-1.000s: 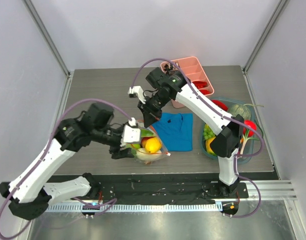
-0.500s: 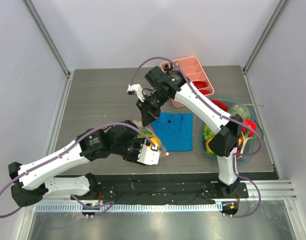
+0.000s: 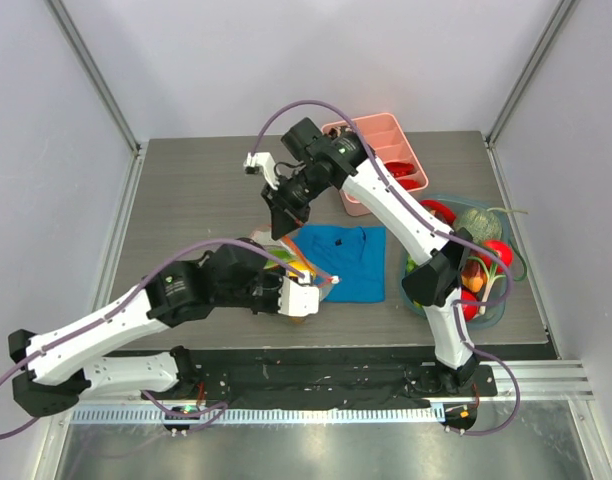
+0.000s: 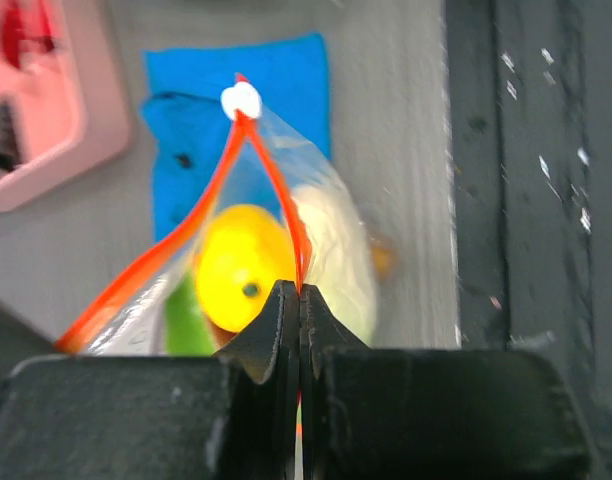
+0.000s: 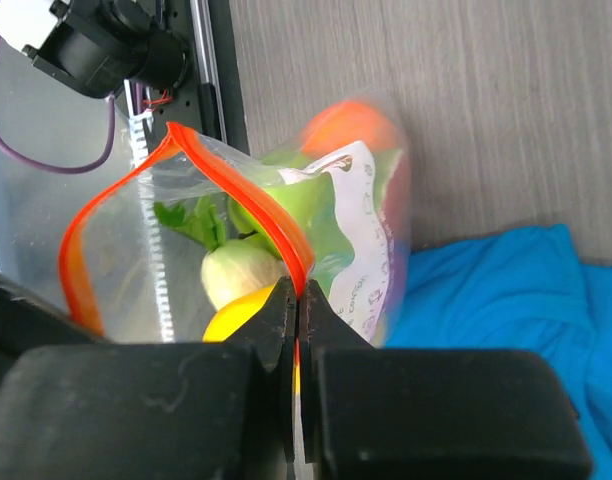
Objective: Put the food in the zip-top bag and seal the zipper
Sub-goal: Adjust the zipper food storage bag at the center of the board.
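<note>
Left wrist view: the left pincer (image 4: 299, 300) is pressed together on one red strip of the zipper (image 4: 279, 200). The two strips gape apart over yellow and white food (image 4: 241, 265), then meet at the white tip. In the right wrist view, the right pincer (image 5: 298, 295) pinches a zipper strip too, with the bag (image 5: 361, 245) mouth open. The bag sits between both pincers, just beside the cloth (image 3: 351, 260) and near the front rail. The widest stretch of desk (image 3: 186, 200) lies to the left.
</note>
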Robot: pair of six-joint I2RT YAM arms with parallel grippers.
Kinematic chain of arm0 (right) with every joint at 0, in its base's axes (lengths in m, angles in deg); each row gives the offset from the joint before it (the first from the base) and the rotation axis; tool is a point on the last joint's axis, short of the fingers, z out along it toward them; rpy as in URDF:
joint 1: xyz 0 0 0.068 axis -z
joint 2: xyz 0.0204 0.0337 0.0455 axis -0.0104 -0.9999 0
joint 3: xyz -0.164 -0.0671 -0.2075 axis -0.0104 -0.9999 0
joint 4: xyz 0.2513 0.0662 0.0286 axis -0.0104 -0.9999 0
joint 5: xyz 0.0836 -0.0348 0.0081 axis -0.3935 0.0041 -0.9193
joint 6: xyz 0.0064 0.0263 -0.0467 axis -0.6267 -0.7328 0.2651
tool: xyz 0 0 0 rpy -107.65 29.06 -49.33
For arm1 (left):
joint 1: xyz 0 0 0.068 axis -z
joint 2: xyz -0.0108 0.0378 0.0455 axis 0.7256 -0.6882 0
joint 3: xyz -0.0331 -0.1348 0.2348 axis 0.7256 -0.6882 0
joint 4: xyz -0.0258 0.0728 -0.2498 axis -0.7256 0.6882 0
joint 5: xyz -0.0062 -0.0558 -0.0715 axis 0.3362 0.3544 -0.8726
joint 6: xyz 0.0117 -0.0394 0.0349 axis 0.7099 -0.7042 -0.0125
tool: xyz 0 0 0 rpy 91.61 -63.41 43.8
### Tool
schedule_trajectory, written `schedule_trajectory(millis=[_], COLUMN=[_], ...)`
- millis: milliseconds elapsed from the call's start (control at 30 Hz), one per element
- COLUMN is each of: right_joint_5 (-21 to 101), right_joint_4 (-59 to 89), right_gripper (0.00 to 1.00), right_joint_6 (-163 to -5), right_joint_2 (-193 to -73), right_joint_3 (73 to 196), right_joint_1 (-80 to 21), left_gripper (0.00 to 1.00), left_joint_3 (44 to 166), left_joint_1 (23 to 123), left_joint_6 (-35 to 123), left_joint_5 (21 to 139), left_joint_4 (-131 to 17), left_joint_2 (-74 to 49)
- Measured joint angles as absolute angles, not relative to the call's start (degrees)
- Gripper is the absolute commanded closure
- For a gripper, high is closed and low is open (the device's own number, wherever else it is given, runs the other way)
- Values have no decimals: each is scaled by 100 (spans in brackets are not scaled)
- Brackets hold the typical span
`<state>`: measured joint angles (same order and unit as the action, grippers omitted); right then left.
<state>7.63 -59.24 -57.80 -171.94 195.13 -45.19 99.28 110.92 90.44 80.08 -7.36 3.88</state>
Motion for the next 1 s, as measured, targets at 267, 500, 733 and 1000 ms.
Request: schedule_trajectory(millis=[267,500,733,1000], right_joint_5=[969,1087,1321,1559], right_joint_4=[-5828,-5343,-5174,-3948], right_gripper=[99,87,14,2], right_joint_6=[-5717,-5531,-5404,-6043], right_joint_2=[-17231,-17074,-16940,-15550], right_joint_3=[19815,19677,18895,17566], right_joint_1=[-4539,-4611,-4705,-3940], left_gripper=[100,100,100,100], left_joint_3=[9314,9369,8704,8606], left_joint_1=[11092,11092,10967,10650], left_joint_6=[8308,8006,7405,7005], left_joint_5=[8732,8878,8909,8983], left_joint_4=[-1659,-1943,-2057,-2391], left_joint_2=[1304,1127,1289,1676])
